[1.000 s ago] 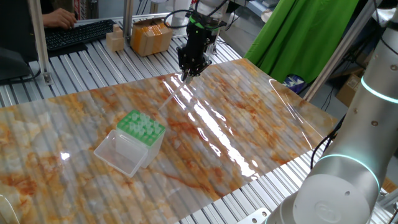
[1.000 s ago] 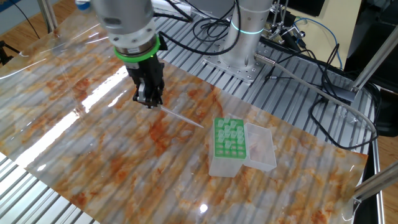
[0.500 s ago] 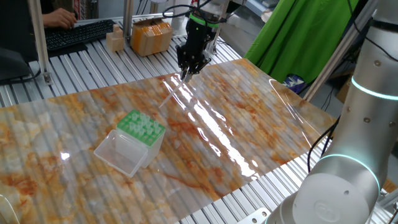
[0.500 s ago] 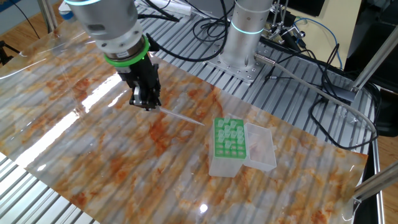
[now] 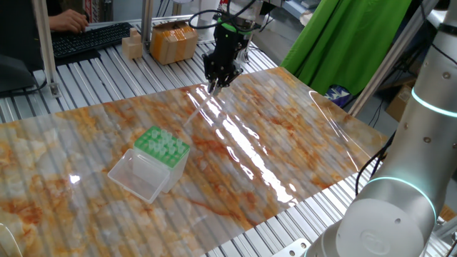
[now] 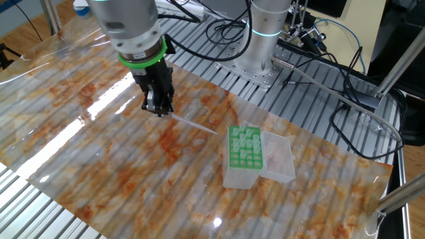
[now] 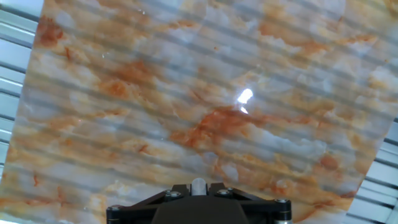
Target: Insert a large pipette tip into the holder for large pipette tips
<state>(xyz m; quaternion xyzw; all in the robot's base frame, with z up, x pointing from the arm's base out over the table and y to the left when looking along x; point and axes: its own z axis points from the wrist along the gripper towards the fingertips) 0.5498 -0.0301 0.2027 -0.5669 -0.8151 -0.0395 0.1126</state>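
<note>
The gripper (image 5: 213, 84) is over the far part of the marbled sheet, also in the other fixed view (image 6: 161, 111). It is shut on the wide end of the large pipette tip (image 6: 194, 124), a thin whitish cone slanting down from the jaws toward the holder; it also shows in one fixed view (image 5: 196, 109). In the hand view its whitish end (image 7: 198, 184) sits between the jaws (image 7: 198, 186). The holder for large pipette tips (image 5: 163, 143) is a clear box with a green perforated rack (image 6: 244, 147), its clear lid (image 6: 279, 158) hinged open. It stands apart from the gripper.
A cardboard box (image 5: 173, 41) and a small wooden block (image 5: 131, 46) stand on the slatted table behind the sheet. A keyboard (image 5: 89, 38) lies at the far left. A green cloth (image 5: 343, 43) hangs at the right. The robot base (image 6: 261, 46) and cables (image 6: 319, 60) stand behind the sheet.
The gripper has swayed slightly sideways and back with the pipette tip in it. The holder has not moved.
</note>
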